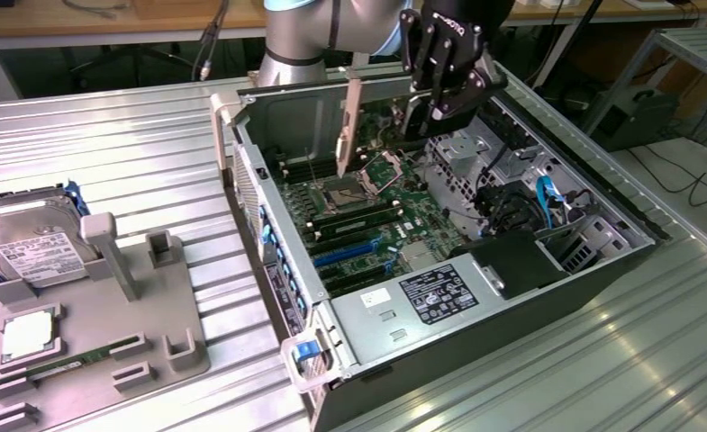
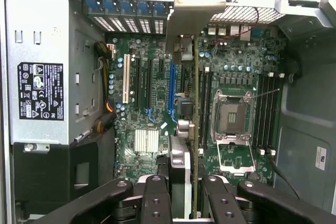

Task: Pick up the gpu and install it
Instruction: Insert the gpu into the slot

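Pincer [image 1: 445,103] part-closed on the gpu [image 2: 178,163]. The card hangs edge-down inside the open computer case [image 1: 485,369], over the motherboard [image 2: 152,77] and just beside the blue slot [image 2: 171,85].

Risk: the card edge looks offset from the slot — pressing down could jam the contacts, or the bracket [image 2: 191,11] could snag the rear wall.
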You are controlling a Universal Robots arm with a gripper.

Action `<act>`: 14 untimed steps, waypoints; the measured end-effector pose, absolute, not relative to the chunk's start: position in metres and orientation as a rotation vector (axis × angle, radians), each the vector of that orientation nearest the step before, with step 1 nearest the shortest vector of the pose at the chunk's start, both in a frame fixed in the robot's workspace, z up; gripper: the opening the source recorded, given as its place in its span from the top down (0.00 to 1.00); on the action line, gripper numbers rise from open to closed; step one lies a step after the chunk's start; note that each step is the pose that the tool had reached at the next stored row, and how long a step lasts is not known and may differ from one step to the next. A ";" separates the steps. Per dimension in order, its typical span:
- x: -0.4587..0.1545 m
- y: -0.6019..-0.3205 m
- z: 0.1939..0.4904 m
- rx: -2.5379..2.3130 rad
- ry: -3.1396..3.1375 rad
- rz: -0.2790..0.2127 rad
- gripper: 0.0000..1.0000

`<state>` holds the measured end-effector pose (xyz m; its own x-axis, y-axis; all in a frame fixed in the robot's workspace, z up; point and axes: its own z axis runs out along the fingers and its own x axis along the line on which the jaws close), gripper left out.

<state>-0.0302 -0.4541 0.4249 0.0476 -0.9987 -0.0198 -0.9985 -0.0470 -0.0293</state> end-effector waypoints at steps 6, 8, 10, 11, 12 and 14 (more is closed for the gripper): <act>-0.030 -0.454 0.416 -2.210 2.184 -0.010 0.72; -0.030 -0.454 0.416 -2.209 2.183 -0.012 0.72; -0.032 -0.454 0.415 -2.201 2.175 -0.011 0.72; -0.033 -0.454 0.415 -2.197 2.170 -0.003 0.72; -0.033 -0.454 0.415 -2.192 2.165 0.007 0.72; -0.034 -0.454 0.415 -2.182 2.156 0.027 0.72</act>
<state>-0.0338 -0.4541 0.4145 0.0130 -0.9978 -0.0646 -0.9991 -0.0105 -0.0401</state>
